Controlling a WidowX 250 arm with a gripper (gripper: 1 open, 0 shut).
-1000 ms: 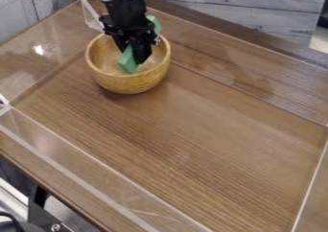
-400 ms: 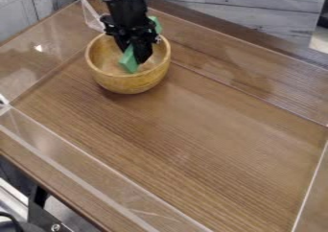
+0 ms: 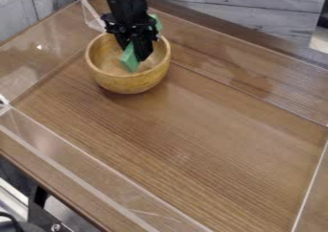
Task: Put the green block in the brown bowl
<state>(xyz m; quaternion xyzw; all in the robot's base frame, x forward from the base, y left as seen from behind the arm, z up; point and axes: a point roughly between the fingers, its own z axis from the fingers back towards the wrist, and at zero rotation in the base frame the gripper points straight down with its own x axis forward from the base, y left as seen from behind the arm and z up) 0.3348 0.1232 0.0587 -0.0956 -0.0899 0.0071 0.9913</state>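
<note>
The brown bowl [image 3: 126,75], round light wood, stands at the upper left of the table. My black gripper [image 3: 133,46] reaches down from above over the bowl's far right rim. It is shut on the green block [image 3: 133,58], which hangs tilted between the fingers. The block's lower end dips inside the bowl, and a bit of green shows behind the gripper near the rim. The fingers hide the block's middle.
The dark wooden table [image 3: 193,130] has a raised clear border [image 3: 77,169] around it. A grey wall runs along the back. Black hardware shows below the table's front left corner [image 3: 26,217].
</note>
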